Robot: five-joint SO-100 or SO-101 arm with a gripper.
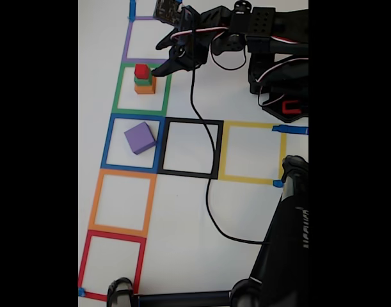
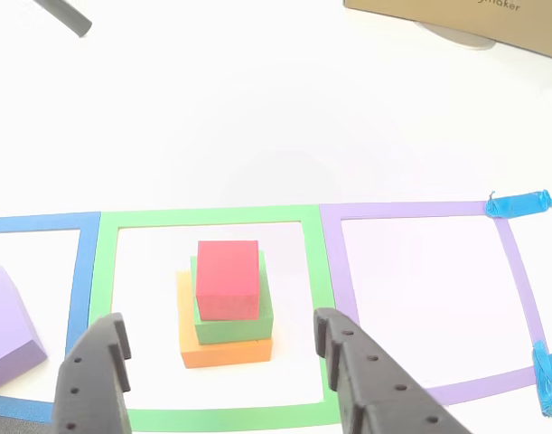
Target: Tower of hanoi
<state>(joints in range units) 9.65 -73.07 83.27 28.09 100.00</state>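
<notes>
Gripper [image 2: 219, 357] wide open, empty, straddling stack [image 2: 227, 303] at frame centre-bottom; drop straight, pinch red cube [image 2: 228, 276] only, w/o nudging green [image 2: 233, 325].

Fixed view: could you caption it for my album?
Open gripper beside a red-green-orange block stack in the green square; purple block sits nearby.
</notes>
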